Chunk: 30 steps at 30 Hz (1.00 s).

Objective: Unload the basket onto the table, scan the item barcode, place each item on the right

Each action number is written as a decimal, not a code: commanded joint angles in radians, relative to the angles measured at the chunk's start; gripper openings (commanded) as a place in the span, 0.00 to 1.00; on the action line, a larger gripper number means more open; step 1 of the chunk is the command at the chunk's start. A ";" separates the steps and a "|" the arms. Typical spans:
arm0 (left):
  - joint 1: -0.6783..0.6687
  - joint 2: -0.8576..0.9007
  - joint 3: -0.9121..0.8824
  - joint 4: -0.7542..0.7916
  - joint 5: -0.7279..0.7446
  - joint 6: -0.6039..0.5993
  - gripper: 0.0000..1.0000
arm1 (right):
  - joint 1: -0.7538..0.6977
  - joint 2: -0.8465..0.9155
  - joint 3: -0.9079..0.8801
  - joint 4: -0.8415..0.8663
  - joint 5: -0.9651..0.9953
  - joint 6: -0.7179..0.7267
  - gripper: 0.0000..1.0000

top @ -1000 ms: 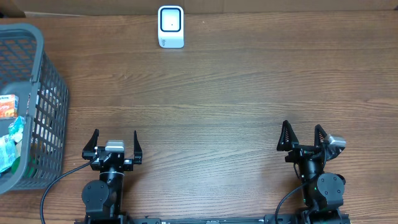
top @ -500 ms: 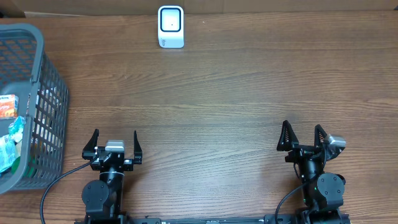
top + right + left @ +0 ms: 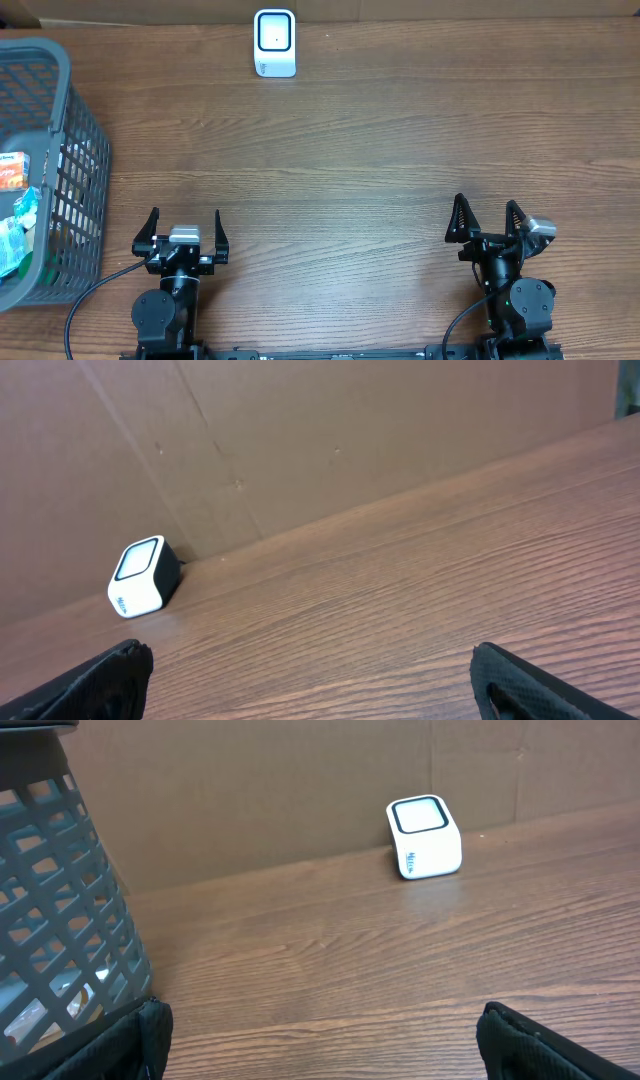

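Nothing's moved since the earlier frames. You've got a wood-grain table [image 3: 380, 170] and a grey plastic lattice basket [image 3: 82, 200] on the left, cut off by the frame. Left gripper [image 3: 185, 213] and right gripper [image 3: 486, 202] are both spread wide and empty. The white rounded scanner [image 3: 274, 43] sits by the cardboard wall [image 3: 250, 790]. The packets [image 3: 15, 215] are in the basket, half hidden, labels unreadable.

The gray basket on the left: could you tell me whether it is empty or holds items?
It holds items: the overhead view shows an orange-labelled packet and a teal-and-clear wrapper inside the gray basket.
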 commanded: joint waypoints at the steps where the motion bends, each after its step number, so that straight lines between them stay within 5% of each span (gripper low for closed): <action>1: 0.004 -0.011 -0.007 0.002 0.010 0.015 1.00 | -0.001 0.002 -0.010 0.003 0.007 -0.007 1.00; 30: 0.004 -0.011 -0.006 0.018 0.004 0.006 0.99 | -0.001 0.002 -0.010 0.003 0.007 -0.007 1.00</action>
